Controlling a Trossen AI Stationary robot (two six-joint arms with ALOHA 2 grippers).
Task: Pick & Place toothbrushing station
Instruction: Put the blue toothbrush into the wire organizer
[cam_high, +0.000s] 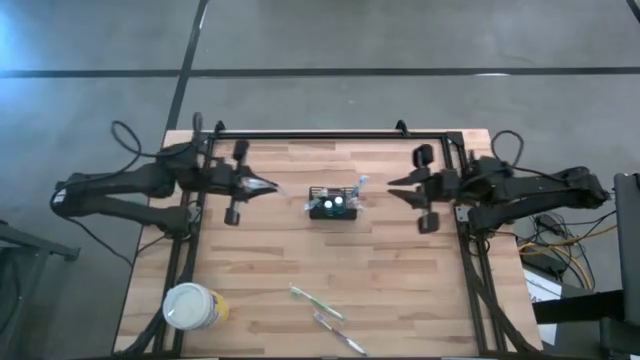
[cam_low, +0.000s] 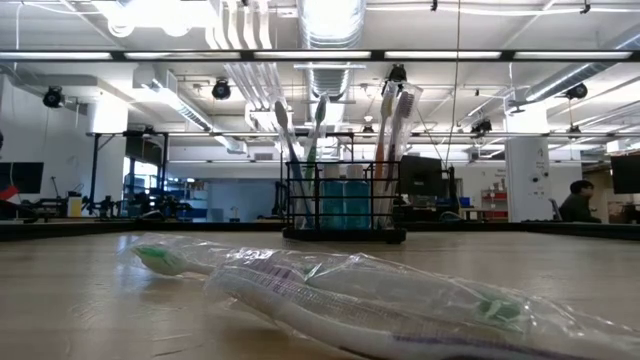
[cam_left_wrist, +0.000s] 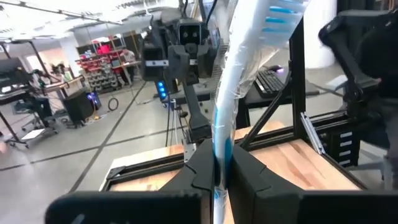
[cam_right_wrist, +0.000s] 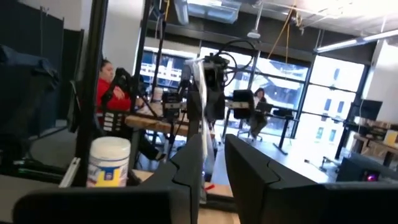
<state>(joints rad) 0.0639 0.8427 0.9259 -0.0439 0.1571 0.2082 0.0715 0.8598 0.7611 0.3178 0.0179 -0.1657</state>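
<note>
The black slatted holder (cam_high: 333, 207) stands upright on its base at the middle of the wooden table, with several toothbrushes standing in it (cam_low: 345, 205). My left gripper (cam_high: 268, 186) is to the holder's left, above the table, shut on a plastic-wrapped blue and white toothbrush (cam_left_wrist: 233, 106). My right gripper (cam_high: 392, 190) is to the holder's right, empty, its fingers a narrow gap apart (cam_right_wrist: 214, 168). Two wrapped toothbrushes (cam_high: 317, 303) (cam_high: 338, 333) lie flat near the front edge. My left gripper pinches the wrapped toothbrush by its blue handle (cam_left_wrist: 219, 152) between the two fingers. The fingers lie level and point toward the table's right. The bristle end (cam_left_wrist: 283, 15) sticks up above the fingers, clear of the table.
A round yellow cup with a white lid (cam_high: 190, 306) stands at the front left corner. A black frame rail (cam_high: 330, 134) runs along the far edge and down both sides. In the low view the two wrapped toothbrushes (cam_low: 330, 290) lie close in front of the camera. People sit in the room behind.
</note>
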